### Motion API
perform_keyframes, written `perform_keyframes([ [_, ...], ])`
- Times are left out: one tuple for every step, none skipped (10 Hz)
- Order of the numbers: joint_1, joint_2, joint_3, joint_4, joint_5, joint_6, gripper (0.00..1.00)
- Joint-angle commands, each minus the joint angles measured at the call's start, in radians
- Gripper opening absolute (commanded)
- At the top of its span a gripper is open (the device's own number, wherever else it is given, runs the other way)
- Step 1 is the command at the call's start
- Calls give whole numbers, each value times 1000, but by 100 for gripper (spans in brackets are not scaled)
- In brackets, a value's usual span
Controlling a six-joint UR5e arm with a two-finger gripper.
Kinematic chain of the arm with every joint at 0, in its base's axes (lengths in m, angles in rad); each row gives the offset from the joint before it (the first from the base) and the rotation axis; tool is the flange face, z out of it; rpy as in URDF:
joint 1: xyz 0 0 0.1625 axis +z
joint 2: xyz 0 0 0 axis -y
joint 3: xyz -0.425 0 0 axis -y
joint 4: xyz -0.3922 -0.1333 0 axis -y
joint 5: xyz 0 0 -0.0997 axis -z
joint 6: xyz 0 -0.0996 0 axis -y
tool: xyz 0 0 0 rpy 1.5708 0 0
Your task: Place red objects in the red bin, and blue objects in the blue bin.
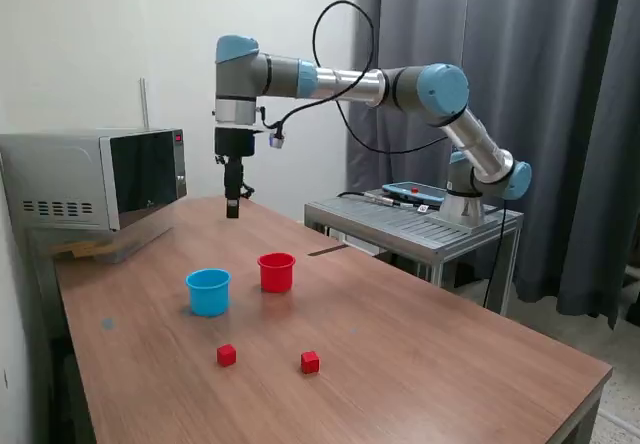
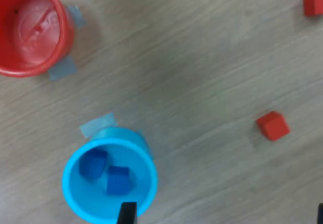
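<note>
1. Below my end effector (image 1: 232, 207), spread and empty: blue cup (image 2: 109, 178) holding both blue cubes (image 2: 118, 179).
2. Red cubes (image 2: 272, 125) sit farther off on the counter (image 1: 400, 344); red cup (image 2: 31, 28) is empty.
3. Small cubes, so an off-center grab could flick one away.

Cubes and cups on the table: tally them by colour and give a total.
Red cubes: 2
Blue cubes: 2, both inside the blue cup
Red cup: 1
Blue cup: 1
Total: 6
</note>
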Motion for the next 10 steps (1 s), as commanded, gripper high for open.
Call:
perform_keyframes([
  [29, -43, -1, 42, 1, -8, 100],
  [33, -58, -1, 45, 1, -8, 100],
  [59, -74, -2, 55, 1, -8, 100],
  [66, -87, -4, 61, 1, -8, 100],
  [87, -94, -19, 75, -1, -8, 100],
  [102, -95, -33, 88, -1, -8, 100],
  [119, -97, -36, 90, -1, -8, 100],
  [136, -98, -35, 96, -1, -8, 100],
  [150, -100, -33, 96, -1, -8, 100],
  [164, -100, -32, 96, -1, -8, 100],
])
